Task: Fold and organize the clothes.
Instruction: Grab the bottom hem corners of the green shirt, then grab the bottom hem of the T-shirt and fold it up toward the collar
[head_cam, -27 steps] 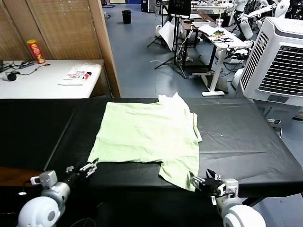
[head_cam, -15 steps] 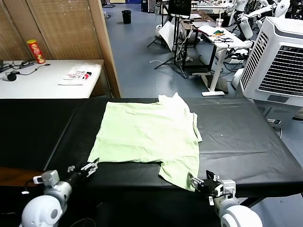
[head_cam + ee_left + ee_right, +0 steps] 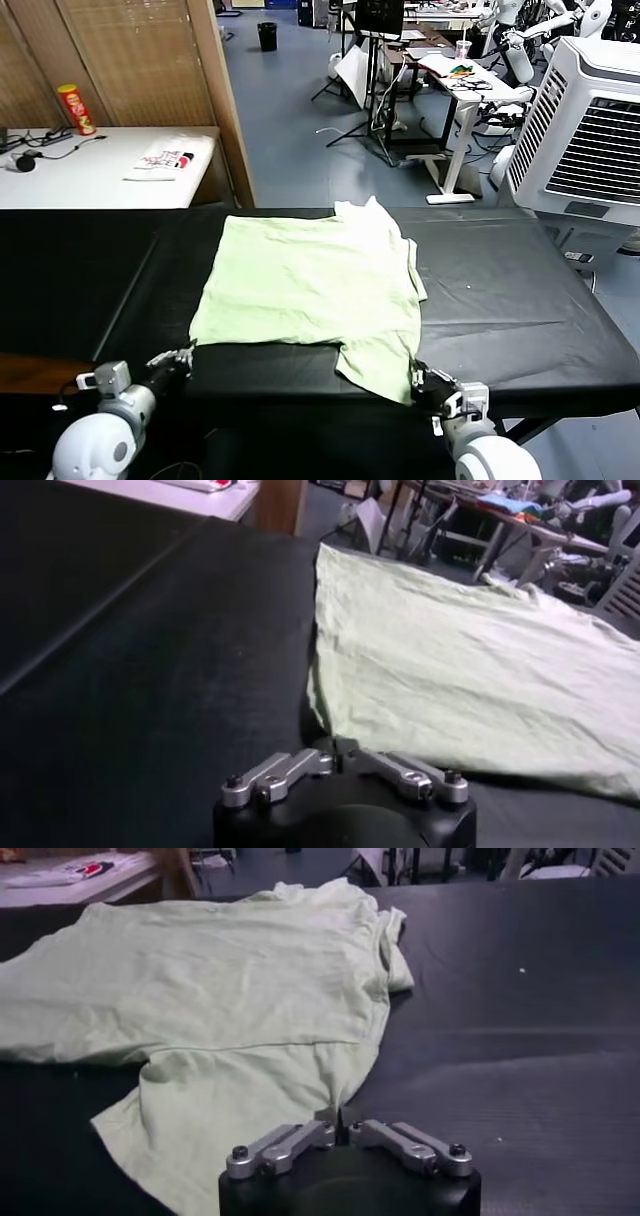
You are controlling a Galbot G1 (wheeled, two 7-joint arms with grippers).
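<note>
A pale mint-green T-shirt [image 3: 310, 280] lies spread flat on the black table [image 3: 520, 290], its collar at the right side. At the shirt's near left corner, my left gripper [image 3: 186, 352] is shut; in the left wrist view the shirt [image 3: 470, 670] ends in a corner that runs down into the closed tips of that gripper [image 3: 336, 752]. My right gripper [image 3: 415, 375] is shut on the hem of the near sleeve. The right wrist view shows a small ridge of the shirt [image 3: 230, 1008] drawn into the closed tips of the right gripper [image 3: 338, 1126].
A white side table [image 3: 100, 175] at the back left carries a red can [image 3: 76, 108] and a white packet [image 3: 165, 158]. A wooden partition [image 3: 225, 100] stands behind the black table. A white air cooler [image 3: 590, 130] stands at the right. Both grippers sit at the table's front edge.
Both grippers have closed at the shirt's near edge. The right one has closed on the sleeve hem. The shirt has hardly shifted.
</note>
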